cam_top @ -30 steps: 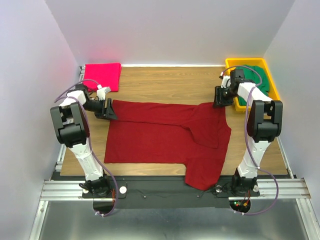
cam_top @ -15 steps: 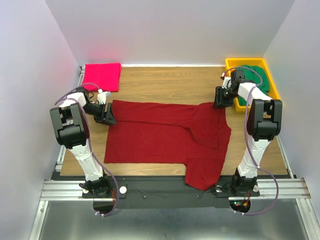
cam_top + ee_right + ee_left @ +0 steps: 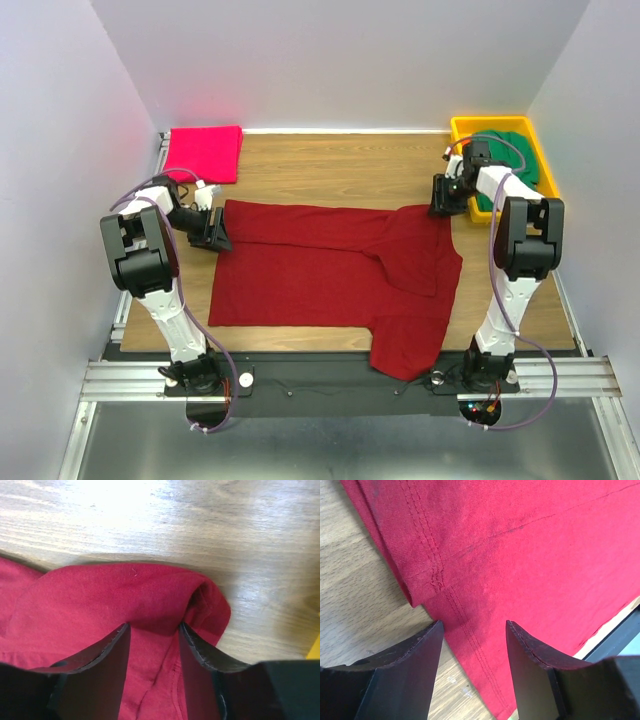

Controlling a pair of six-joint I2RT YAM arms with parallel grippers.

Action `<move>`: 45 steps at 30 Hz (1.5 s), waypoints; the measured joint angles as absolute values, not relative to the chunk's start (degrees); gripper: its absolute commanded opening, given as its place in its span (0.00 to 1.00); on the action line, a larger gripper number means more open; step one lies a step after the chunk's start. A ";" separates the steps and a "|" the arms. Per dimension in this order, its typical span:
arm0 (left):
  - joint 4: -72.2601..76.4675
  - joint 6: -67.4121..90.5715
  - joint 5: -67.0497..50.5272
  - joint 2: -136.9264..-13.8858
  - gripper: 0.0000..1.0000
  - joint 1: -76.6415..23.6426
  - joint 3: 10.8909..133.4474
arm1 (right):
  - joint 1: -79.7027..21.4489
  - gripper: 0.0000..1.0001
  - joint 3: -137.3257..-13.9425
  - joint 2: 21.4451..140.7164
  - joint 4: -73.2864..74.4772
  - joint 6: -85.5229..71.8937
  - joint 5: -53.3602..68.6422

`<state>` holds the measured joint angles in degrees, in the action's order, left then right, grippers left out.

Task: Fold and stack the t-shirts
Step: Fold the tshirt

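Observation:
The dark red t-shirt (image 3: 330, 265) lies spread flat across the table's middle, with one sleeve folded inward on its right half. My left gripper (image 3: 214, 233) is open at the shirt's left edge. In the left wrist view its fingers (image 3: 405, 675) straddle the stitched hem (image 3: 470, 645) without pinching it. My right gripper (image 3: 443, 198) is open at the shirt's far right corner. In the right wrist view its fingers (image 3: 100, 670) straddle a bunched fold of red cloth (image 3: 150, 595). The pink t-shirt (image 3: 205, 153) lies folded at the back left. The green t-shirt (image 3: 520, 150) sits in the bin.
A yellow plastic bin (image 3: 462, 125) stands at the back right, beside my right arm. Bare wooden table (image 3: 330, 170) lies behind the red shirt. The shirt's lower right part (image 3: 405, 345) hangs over the table's near edge.
My left gripper has slid a little nearer along the shirt's left edge. The right gripper has stayed at the far right corner.

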<state>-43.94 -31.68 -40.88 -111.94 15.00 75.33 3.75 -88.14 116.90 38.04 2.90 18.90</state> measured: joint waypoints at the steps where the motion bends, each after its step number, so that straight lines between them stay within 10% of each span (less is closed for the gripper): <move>1: -43.90 -31.51 -40.91 -111.94 0.65 15.00 75.33 | 3.75 0.39 -88.14 117.23 38.04 2.90 19.14; 7: -42.59 -29.23 -41.12 -111.94 0.65 15.03 74.72 | 3.79 0.01 -90.02 119.11 37.93 2.57 19.94; 45: -37.65 -23.75 -44.12 -111.85 0.61 8.78 73.45 | 7.44 0.01 -93.30 119.09 37.91 2.72 20.73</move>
